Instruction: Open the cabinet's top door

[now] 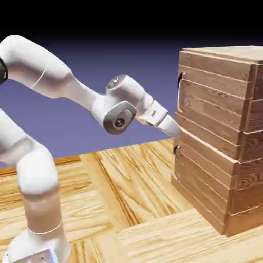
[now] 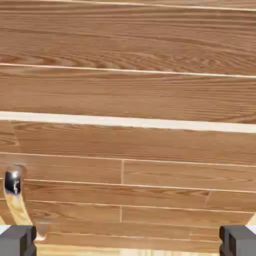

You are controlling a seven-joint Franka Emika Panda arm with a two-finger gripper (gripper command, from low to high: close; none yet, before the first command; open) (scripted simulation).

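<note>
I see one cabinet [image 1: 208, 118], two doors, two handles at its nine o'clock side; end effector [image 2: 128, 241] spread wide. Parquet floor [image 1: 149, 180], blue-violet backdrop [image 1: 92, 126].

So your arm [image 1: 119, 95] comes up from lower left in the exterior view, bends back at upper left, then stretches right, wrist angled down toward right of center. Gripper's [image 2: 128, 241] wide open, fingertips [image 2: 232, 241] in the hand view's bottom corners.

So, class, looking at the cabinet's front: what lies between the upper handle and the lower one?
In the exterior view, the hand shows between the upper handle and the lower handle, by the plank front.
</note>
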